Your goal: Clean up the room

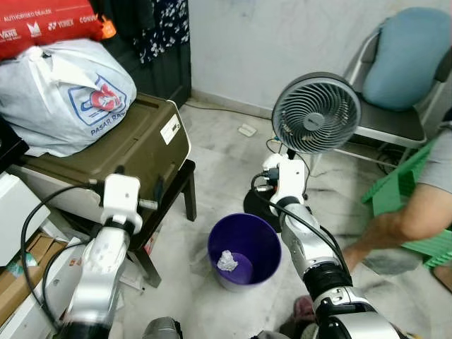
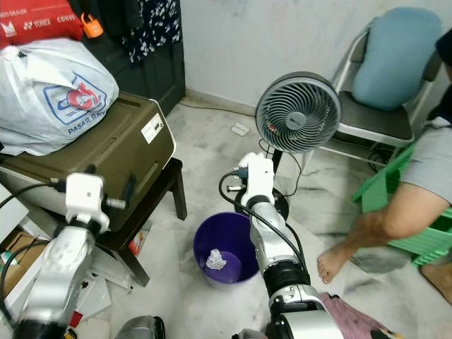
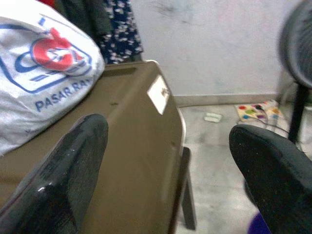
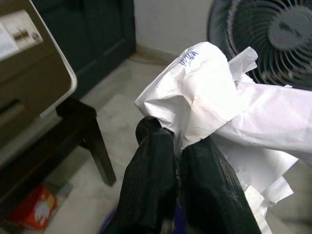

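Above the purple bin [image 1: 244,248] the right end effector [image 4: 178,141] pinches a crumpled white paper [image 4: 214,102], which should drop only once centred over the opening, while the left end effector [image 3: 170,170] gapes empty beside the brown box [image 1: 134,145].

Right gripper [image 4: 178,146] clamping crumpled white paper [image 4: 214,102]

The two black fingers [image 4: 151,180] are pressing together on the lower edge of the paper, jaws closed, and the sheet is billowing above and beside them with faint blue writing on one fold. A grey fan [image 4: 265,36] is standing just behind the paper. A brown box [image 4: 29,73] is sitting on a dark stool [image 4: 85,136], with a small red packet [image 4: 36,209] lying on the pale floor [image 4: 122,107] under it.
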Controlling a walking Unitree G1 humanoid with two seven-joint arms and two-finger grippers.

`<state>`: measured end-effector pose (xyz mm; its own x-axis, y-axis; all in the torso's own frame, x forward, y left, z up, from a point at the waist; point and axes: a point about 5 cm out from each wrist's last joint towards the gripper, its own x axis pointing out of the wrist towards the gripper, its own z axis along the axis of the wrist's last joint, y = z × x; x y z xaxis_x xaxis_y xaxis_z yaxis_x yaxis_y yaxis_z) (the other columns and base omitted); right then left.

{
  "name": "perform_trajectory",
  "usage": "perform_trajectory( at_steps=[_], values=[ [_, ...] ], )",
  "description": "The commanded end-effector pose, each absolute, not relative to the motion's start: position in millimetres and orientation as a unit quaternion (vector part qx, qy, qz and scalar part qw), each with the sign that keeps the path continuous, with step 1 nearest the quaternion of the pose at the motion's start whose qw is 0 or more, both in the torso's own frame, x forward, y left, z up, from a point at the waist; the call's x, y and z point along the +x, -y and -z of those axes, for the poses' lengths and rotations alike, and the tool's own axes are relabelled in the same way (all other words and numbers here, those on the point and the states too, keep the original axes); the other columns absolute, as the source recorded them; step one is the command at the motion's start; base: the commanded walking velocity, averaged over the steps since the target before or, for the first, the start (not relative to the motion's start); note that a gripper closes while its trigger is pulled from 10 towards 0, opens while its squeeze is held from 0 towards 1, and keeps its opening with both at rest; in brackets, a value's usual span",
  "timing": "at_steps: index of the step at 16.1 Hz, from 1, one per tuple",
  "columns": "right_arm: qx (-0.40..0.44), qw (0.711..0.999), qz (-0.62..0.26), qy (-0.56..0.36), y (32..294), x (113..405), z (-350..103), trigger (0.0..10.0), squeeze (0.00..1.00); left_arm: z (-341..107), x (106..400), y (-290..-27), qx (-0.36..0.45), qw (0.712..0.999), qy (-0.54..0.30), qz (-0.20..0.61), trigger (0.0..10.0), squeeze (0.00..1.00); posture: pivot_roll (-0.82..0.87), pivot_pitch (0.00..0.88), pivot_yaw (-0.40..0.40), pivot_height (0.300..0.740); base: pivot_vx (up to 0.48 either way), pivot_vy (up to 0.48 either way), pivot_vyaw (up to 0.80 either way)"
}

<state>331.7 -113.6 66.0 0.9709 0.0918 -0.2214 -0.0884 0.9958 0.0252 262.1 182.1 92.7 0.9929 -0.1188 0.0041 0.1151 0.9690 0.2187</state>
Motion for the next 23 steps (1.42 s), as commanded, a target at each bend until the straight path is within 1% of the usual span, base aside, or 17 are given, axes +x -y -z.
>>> perform_trajectory(
  at_steps=[1,3,5,7,8,11,20,21,23],
  values=[
    [0.009,0.992,-0.037,-0.118,115,332,-65,10.0,0.0,-97,261,-178,0.116,0.991,0.015,0.071,10.0,0.0,0.04,0.084,-0.032,0.74,0.0,0.0,0.0],
    [0.0,0.992,-0.034,-0.124,111,331,-62,10.0,0.0,-95,246,-173,0.117,0.988,0.016,0.104,10.0,0.0,0.05,0.101,-0.026,0.74,0.0,0.0,0.0],
    [0.005,0.992,-0.031,-0.125,109,329,-62,10.0,0.0,-93,240,-169,0.123,0.985,0.009,0.118,10.0,0.0,0.05,0.106,-0.019,0.74,0.0,0.0,0.0],
    [0.012,0.992,-0.029,-0.122,108,329,-62,10.0,0.0,-96,242,-163,0.093,0.988,0.014,0.121,10.0,0.0,0.05,0.104,-0.017,0.74,0.0,0.0,0.0],
    [0.012,0.992,-0.029,-0.121,108,328,-63,10.0,0.0,-98,244,-162,0.09,0.989,0.019,0.12,10.0,0.0,0.04,0.101,-0.018,0.74,0.0,0.0,0.0],
    [0.012,0.992,-0.034,-0.119,106,329,-63,10.0,0.0,-100,248,-164,0.062,0.993,0.016,0.101,10.0,0.0,0.05,0.096,-0.021,0.74,0.295,0.0,0.0],
    [0.007,0.993,-0.046,-0.109,104,331,-67,10.0,0.0,-97,247,-162,0.06,0.993,0.01,0.1,10.0,0.0,0.04,0.095,-0.025,0.74,0.33,0.0,0.0],
    [0.007,0.993,-0.047,-0.107,103,331,-67,10.0,0.0,-98,248,-164,0.069,0.994,0.014,0.083,10.0,0.0,0.04,0.095,-0.025,0.74,0.0,0.0,0.0],
    [0.007,0.993,-0.048,-0.106,103,331,-68,10.0,0.0,-98,250,-165,0.068,0.995,0.013,0.079,10.0,0.0,0.04,0.095,-0.024,0.74,0.0,0.0,0.0]
  ],
)
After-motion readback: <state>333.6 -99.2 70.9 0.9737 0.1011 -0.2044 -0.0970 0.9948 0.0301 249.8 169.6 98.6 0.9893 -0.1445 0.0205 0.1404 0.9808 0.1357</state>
